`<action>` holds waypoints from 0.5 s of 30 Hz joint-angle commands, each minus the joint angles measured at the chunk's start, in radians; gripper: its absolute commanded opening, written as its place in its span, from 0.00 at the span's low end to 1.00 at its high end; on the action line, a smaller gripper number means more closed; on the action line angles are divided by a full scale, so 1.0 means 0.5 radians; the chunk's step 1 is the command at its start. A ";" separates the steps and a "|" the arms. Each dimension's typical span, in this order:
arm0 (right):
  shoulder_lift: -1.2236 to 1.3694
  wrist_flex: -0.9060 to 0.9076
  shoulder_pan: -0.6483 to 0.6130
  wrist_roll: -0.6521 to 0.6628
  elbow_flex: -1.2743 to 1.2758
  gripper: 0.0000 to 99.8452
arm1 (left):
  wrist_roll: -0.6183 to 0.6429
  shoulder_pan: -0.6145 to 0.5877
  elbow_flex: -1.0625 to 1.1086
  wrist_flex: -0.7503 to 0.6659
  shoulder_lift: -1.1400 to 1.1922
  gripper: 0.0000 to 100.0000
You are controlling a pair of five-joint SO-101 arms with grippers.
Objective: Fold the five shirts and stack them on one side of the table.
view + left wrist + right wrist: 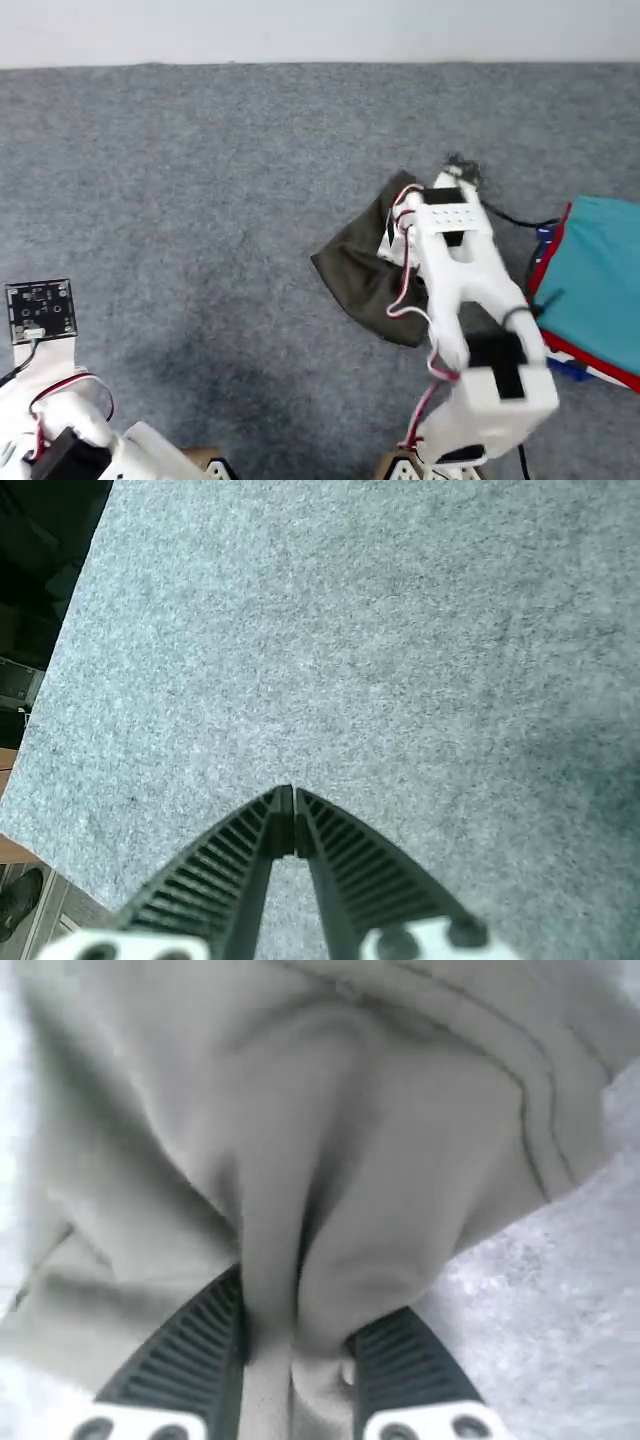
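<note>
A dark olive shirt point(365, 275) lies crumpled on the grey felt right of centre. The right arm stands over it, and my right gripper point(295, 1345) is shut on a bunched fold of the olive shirt point(330, 1160), with cloth pinched between the ribbed black fingers point(200, 1340). A stack of shirts point(600, 290) with a teal one on top and red and blue edges below lies at the right edge. My left gripper point(294, 825) hangs above bare felt near the table's front left corner, its fingers point(240, 865) shut with nothing between them.
Grey felt point(200, 180) covers the whole table, with wide free room across the left and back. A black cable point(510, 215) runs behind the right arm toward the stack. The table's left edge point(60, 670) drops off to a dark floor.
</note>
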 commanded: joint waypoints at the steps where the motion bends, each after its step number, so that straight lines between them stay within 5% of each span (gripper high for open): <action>1: -0.459 0.078 0.081 0.295 -0.021 0.01 | -0.018 -0.012 -0.023 0.015 0.000 0.02; 15: -1.471 0.327 0.701 1.562 -0.025 0.01 | -0.018 -0.003 -0.008 0.015 0.000 0.02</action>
